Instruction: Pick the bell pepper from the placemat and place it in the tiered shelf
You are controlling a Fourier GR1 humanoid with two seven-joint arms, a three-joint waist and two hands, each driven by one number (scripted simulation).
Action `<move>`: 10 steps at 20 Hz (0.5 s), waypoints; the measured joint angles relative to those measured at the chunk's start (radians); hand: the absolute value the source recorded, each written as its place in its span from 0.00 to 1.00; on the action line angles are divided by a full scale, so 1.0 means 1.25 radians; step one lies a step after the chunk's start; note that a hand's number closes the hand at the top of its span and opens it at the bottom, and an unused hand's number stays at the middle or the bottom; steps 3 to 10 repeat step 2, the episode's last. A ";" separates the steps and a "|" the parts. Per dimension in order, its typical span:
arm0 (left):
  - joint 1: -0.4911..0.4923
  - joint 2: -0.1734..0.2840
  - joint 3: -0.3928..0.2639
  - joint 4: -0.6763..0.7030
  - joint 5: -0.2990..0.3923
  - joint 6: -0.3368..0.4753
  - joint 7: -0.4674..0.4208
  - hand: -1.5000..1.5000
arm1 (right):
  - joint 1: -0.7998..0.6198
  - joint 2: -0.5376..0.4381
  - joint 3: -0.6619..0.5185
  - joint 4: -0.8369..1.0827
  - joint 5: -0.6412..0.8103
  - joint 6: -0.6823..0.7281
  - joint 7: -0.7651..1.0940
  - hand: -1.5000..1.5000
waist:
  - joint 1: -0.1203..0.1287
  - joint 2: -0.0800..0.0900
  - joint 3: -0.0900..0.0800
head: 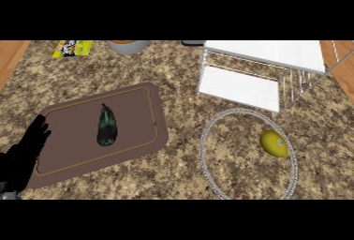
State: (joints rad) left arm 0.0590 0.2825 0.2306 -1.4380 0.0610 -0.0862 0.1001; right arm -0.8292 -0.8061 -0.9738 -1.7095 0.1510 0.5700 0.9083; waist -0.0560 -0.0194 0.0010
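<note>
Left hand (pixel 27 150) at the lower left edge, fingers straight and spread, overlapping the brown placemat (pixel 142 136). Dark elongated vegetable (pixel 106 127) lies mid-mat, apart from the hand. Right: yellow lemon (pixel 274 143) inside a wire ring (pixel 207 136). Beyond: white tiered shelf (pixel 242 86).

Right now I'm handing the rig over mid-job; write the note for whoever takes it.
Left hand: open, fingers straight, at the placemat's left edge, holding nothing.
Right hand: not in view.
A dark elongated vegetable lies on the placemat; it does not look like a bell pepper, though the task names one.
Tiered shelf: upper right, nothing visible on its white levels.
A yellow fruit sits inside a wire ring.
Done: nothing. Left: grasp, carry, place on shelf.
</note>
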 measured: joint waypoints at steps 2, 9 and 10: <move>0.007 0.005 0.006 -0.004 0.004 -0.003 0.001 0.50 | 0.037 -0.048 -0.063 0.015 -0.056 0.045 -0.008 0.00 | -0.004 -0.001 0.000; 0.007 0.005 0.006 -0.004 0.004 -0.003 0.001 0.50 | 0.037 -0.048 -0.063 0.015 -0.056 0.045 -0.008 0.00 | -0.004 -0.001 0.000; 0.007 0.005 0.006 -0.004 0.004 -0.003 0.001 0.50 | 0.037 -0.048 -0.063 0.015 -0.056 0.045 -0.008 0.00 | -0.004 -0.001 0.000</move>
